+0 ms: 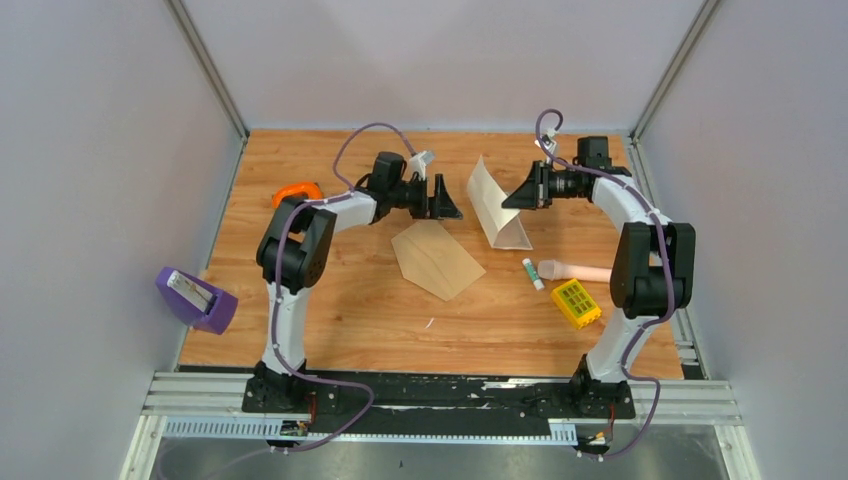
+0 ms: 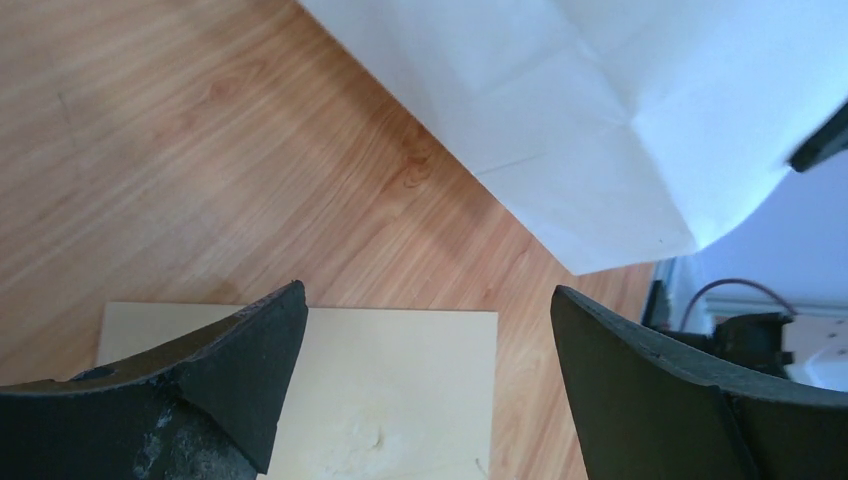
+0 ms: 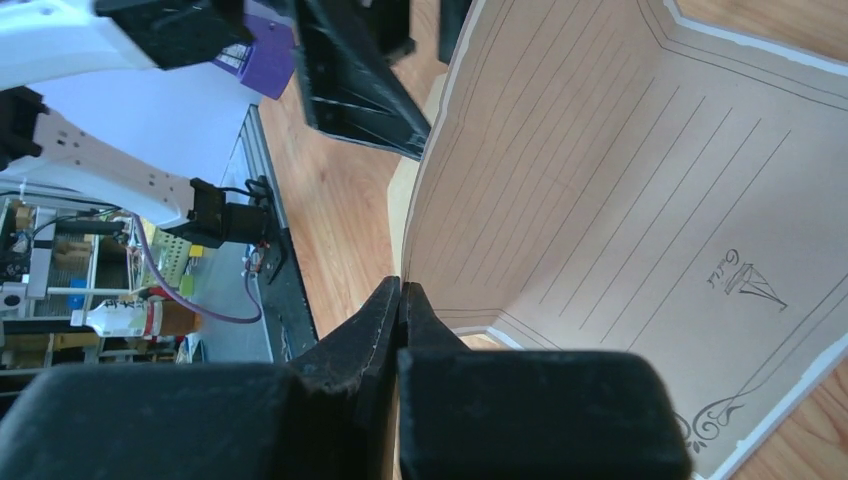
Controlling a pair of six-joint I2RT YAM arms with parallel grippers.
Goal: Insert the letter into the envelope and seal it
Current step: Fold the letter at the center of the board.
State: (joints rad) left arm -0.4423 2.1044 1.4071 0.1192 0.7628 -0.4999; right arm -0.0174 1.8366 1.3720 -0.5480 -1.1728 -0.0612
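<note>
The letter (image 1: 497,205) stands curved on its edge at the back middle of the table, and my right gripper (image 1: 515,196) is shut on its right edge. The right wrist view shows the lined, bordered sheet (image 3: 620,200) pinched at its edge by my closed right gripper (image 3: 402,290). The tan envelope (image 1: 437,258) lies flat just in front, flap open. My left gripper (image 1: 441,206) hovers open over the envelope's far end, left of the letter. In the left wrist view my left gripper (image 2: 428,293) holds nothing; the envelope (image 2: 400,390) lies below and the letter (image 2: 600,120) ahead.
A glue stick (image 1: 533,273), a pale tube (image 1: 580,270) and a yellow box (image 1: 576,303) lie to the right of the envelope. An orange object (image 1: 298,190) sits behind the left arm. A purple holder (image 1: 195,298) hangs at the left table edge.
</note>
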